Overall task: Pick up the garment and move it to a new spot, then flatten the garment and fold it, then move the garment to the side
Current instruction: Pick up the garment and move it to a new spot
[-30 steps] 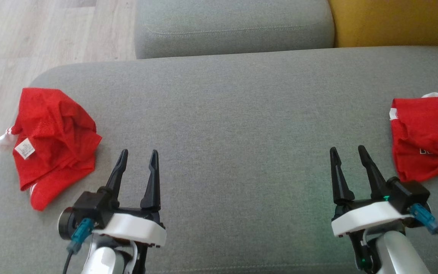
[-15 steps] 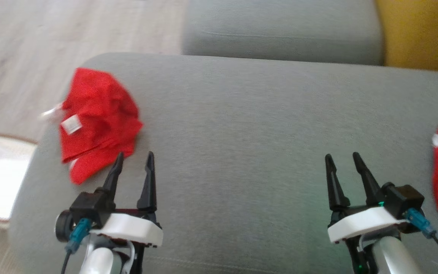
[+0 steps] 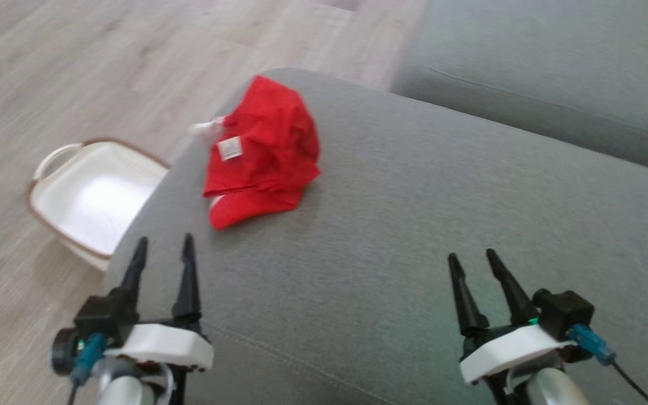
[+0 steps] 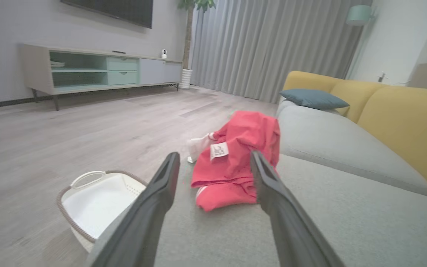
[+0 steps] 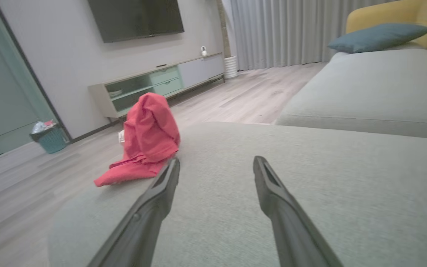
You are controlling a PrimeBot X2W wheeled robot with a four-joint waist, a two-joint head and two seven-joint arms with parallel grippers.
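Observation:
A crumpled red garment (image 3: 265,151) with a white label lies near the left end of the grey sofa seat (image 3: 414,236). The left wrist view has the garment (image 4: 235,159) straight ahead, beyond the fingers; in the right wrist view the garment (image 5: 145,141) lies ahead to the left. My left gripper (image 3: 163,247) hovers open and empty over the seat's near left edge, short of the garment. Further right, my right gripper (image 3: 473,261) is open and empty above bare cushion.
A white basket with a brown rim (image 3: 85,197) stands on the wood floor just left of the sofa end, also seen as the basket (image 4: 95,202) in the left wrist view. A second grey cushion (image 3: 549,84) lies behind. A teal pillow (image 4: 311,98) rests against the yellow backrest.
The head camera has swung to the left: the left garment now sits near the picture's middle, the basket has come into sight, and the red cloth at the right has left the picture. Both grippers stay open.

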